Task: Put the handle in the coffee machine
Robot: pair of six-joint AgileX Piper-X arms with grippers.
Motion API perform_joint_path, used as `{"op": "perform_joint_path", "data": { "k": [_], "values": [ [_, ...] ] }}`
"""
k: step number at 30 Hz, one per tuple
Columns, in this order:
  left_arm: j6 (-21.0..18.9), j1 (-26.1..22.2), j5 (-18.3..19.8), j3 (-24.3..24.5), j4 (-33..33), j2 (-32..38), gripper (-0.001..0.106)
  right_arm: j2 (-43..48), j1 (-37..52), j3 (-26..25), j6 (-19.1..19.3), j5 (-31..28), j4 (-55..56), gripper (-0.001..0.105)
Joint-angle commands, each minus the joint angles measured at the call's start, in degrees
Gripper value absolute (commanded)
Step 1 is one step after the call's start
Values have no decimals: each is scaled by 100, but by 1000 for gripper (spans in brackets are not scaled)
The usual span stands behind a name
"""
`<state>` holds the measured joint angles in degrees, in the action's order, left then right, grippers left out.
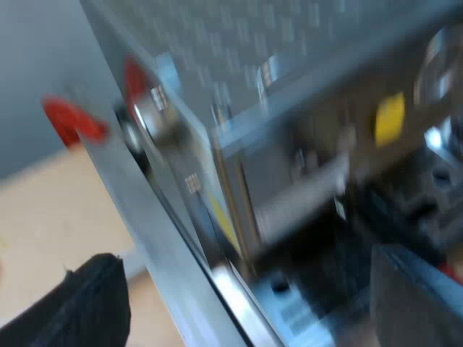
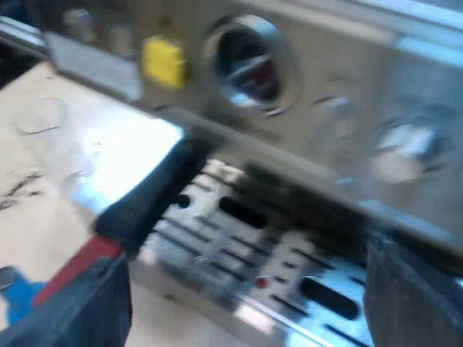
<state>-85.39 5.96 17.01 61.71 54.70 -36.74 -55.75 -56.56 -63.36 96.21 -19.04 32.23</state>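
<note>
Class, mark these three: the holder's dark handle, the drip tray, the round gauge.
handle [image 2: 153,191], right wrist view, its dark grip
drip tray [image 2: 210,249], right wrist view, its slotted metal top
gauge [image 2: 249,66], right wrist view, the dial face

A pale wooden worktop [image 2: 43,231] is carrying a clear measuring glass [image 2: 42,117], which is sitting well apart from a blue thing [image 2: 16,300] lying at the worktop's near edge, too blurred to name with any certainty. Dark smears or crumbs [image 2: 18,184] are lying scattered on the bare wood between the glass and the blue thing. In the left wrist view the same light worktop [image 1: 58,231] is stretching away toward a plain grey wall [image 1: 36,58] that is rising behind it.
</note>
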Motion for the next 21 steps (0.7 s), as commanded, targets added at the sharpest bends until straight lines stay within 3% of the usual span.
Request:
{"op": "perform_joint_path", "data": {
  "k": [1,5,12,16,21],
  "values": [
    [-228,-16,-74,273,-260,33,70,61,289,-403,218,-3,550,69],
    [-309,-16,-39,422,-283,33,70,258,761,-777,476,-3,775,69],
    [-322,-16,-40,432,-273,33,70,713,1586,-851,477,127,885,69],
    [-325,-16,-26,432,-273,33,70,1045,3244,-851,522,1045,1745,69],
    [-325,-16,-4,432,-287,33,70,1137,4594,-851,611,1736,2154,69]
  ]
}}
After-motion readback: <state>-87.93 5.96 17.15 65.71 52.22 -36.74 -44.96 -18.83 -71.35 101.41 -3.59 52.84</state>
